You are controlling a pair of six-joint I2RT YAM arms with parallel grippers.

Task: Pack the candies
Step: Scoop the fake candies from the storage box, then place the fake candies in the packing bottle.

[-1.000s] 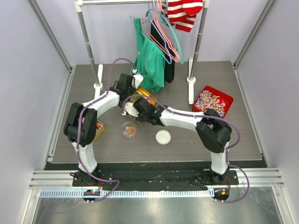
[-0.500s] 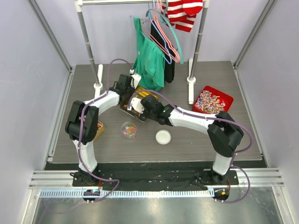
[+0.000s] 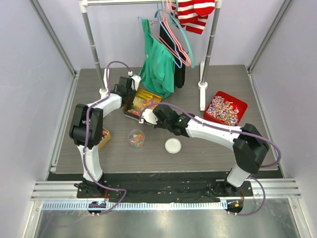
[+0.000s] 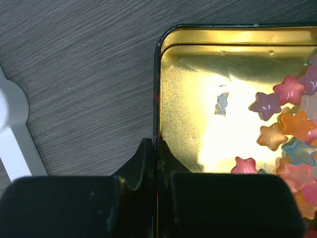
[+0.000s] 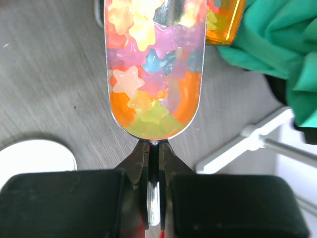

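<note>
Gold tin (image 4: pixel 208 99) rim pinched by closed left gripper (image 4: pixel 155 151); right gripper (image 5: pixel 153 151) clamps scoop (image 5: pixel 109 84) handle, candies (image 5: pixel 143 69) straight ahead along jaw line, jar (image 3: pixel 136 138) seemingly off sideways.

Top view: bright, even, diffuse overhead light; soft, faint shadows on the bench (image 3: pixel 208 153). Left wrist: hard glare off the gold tin (image 4: pixel 198 114) floor, blown near white; jaws blurred. Right wrist: scoop (image 5: pixel 153 137) sharp, star candies (image 5: pixel 130 79) glowing translucent; jaws out of focus.
</note>
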